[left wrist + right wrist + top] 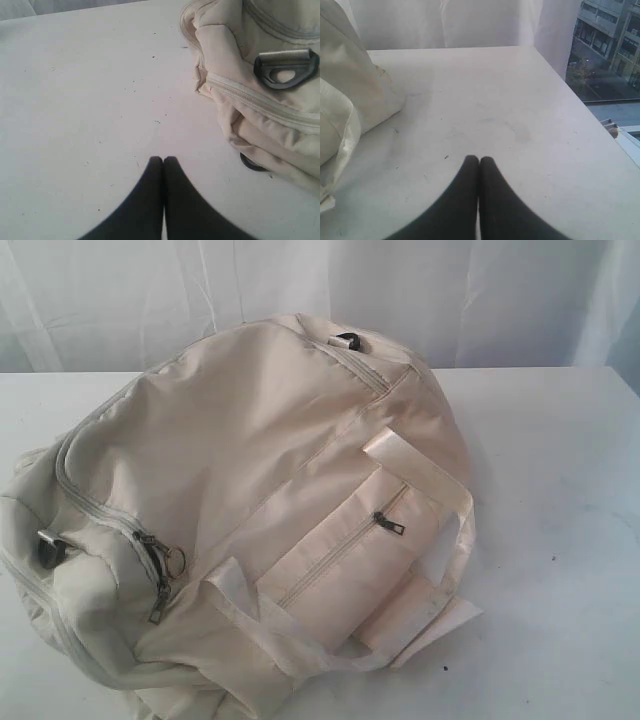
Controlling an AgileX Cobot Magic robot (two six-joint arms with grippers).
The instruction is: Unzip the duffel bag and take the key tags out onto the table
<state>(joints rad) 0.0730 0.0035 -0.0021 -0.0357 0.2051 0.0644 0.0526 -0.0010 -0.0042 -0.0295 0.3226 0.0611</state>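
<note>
Zipped and soft-looking, the cream duffel bag (pixel 260 470) slumps at the middle of the white surface (pixel 560 490), its metal zipper pulls (pixel 158 582) the likely hold, key tags unseen, both arms' jaws near it pressed shut, empty.

Soft, matt cream cloth duffel bag (pixel 250 460), creased, with a faint sheen on its woven strap handles (pixel 425 472), against a smooth, matt white tabletop (pixel 560 540) flecked with dark specks; dull grey metal zipper pulls (pixel 158 602) and a brushed-metal D-ring (pixel 282 56) glint
</note>
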